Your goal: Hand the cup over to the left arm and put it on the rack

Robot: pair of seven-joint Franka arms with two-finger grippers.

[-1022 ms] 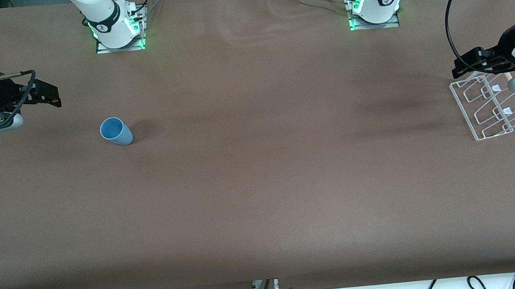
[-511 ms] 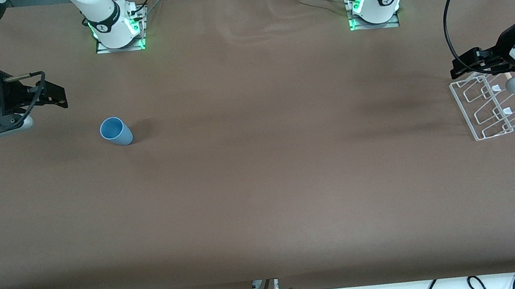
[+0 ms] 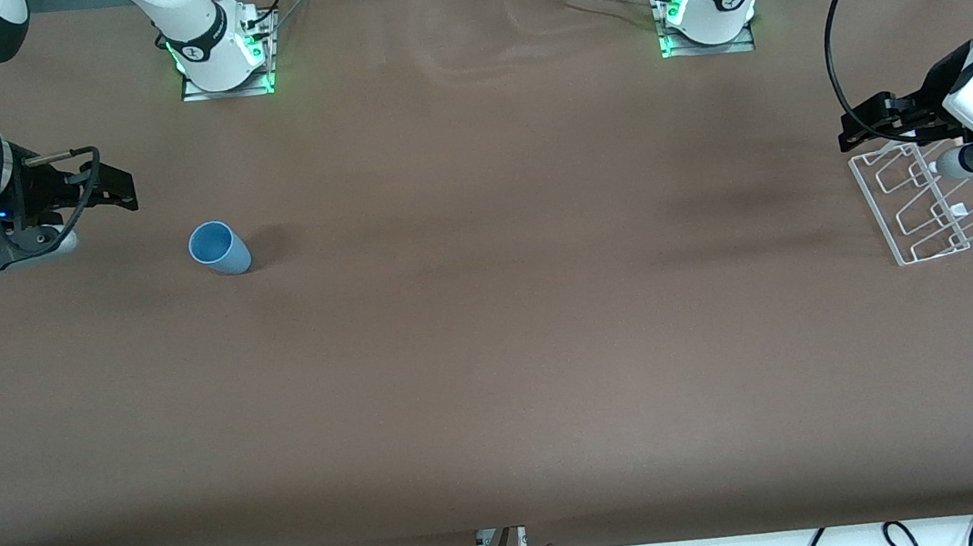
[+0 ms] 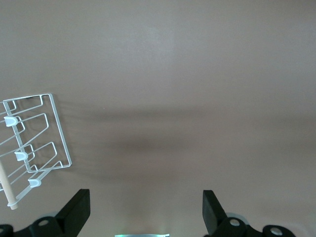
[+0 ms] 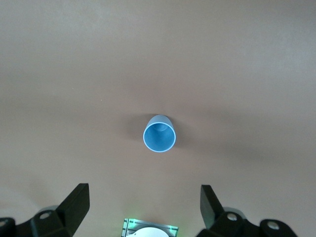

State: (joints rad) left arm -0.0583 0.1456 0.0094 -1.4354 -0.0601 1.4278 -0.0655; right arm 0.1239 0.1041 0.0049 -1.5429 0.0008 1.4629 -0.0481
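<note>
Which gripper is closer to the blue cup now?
The right gripper: it hangs open over the table beside the cup. The left gripper, also open, is over the rack at the table's left arm end.

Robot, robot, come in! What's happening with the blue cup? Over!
Both grippers open, empty: right gripper near small light-blue plastic cup, left gripper over white wire rack. Cup upright on table. Nothing blocking.

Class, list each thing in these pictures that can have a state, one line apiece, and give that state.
cup: upright on the table, mouth up, empty, ungripped.
rack: on the table at the left arm's end, nothing on its prongs.
right gripper: open, in the air, holding nothing.
left gripper: open, above the rack's edge, holding nothing.
</note>
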